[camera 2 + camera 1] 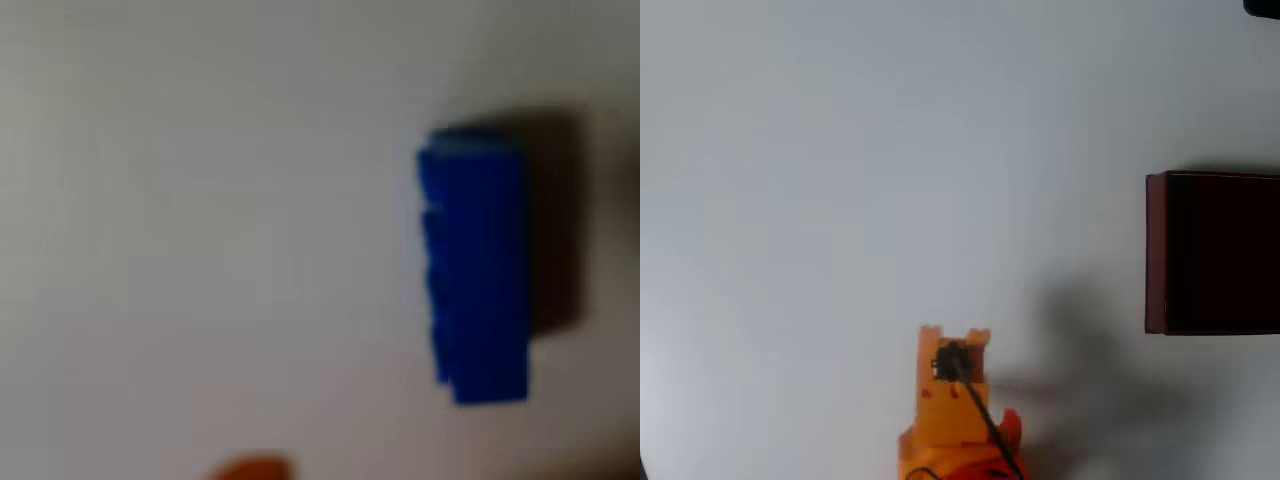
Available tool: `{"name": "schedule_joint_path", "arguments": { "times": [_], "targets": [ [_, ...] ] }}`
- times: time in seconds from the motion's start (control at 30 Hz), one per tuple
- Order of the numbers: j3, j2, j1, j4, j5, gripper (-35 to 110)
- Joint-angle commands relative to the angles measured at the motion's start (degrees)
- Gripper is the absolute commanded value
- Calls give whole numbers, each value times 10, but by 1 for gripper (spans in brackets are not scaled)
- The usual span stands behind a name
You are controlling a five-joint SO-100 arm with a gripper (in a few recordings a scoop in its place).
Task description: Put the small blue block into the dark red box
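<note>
In the wrist view the block lies flat on the pale table, right of the picture's centre, with its long axis running from the top of the picture to the bottom. Its studded edge faces left in that view; a dark shadow falls along its right side. The view is blurred, which suggests the camera sits close above the block, so the arm is judged to be in the approach step of the pick. A small orange patch at the bottom edge, left of centre, is probably part of the gripper, but the fingers themselves cannot be made out, so whether they stand apart or together cannot be told. In the overhead view the arm enters from the bottom edge near the middle; the gripper is visible there at the arm's tip, and the block is not seen, presumably hidden beneath the arm. The box stands at the right edge of the overhead view, well apart from the arm, cut off by the frame, its dark interior open upward. The controlling relation is the offset: the block lies to the right of the wrist camera's centre line. The next move is judged to require a sideways correction toward the block, with the fingers closing across its short width. The block is not yet lifted; carrying it right to the box remains.
</note>
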Motion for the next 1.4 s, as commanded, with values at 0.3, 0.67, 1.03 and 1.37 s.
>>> {"name": "schedule_joint_path", "arguments": {
  "times": [0.3, 0.67, 1.03, 1.37],
  "targets": [
    [77, -69, -25, -105, 24, 30],
    [102, -138, -25, -171, 31, 30],
    [96, -238, -5, -238, 10, 28],
    [120, -207, 98, -271, -94, 0]
  ]
}}
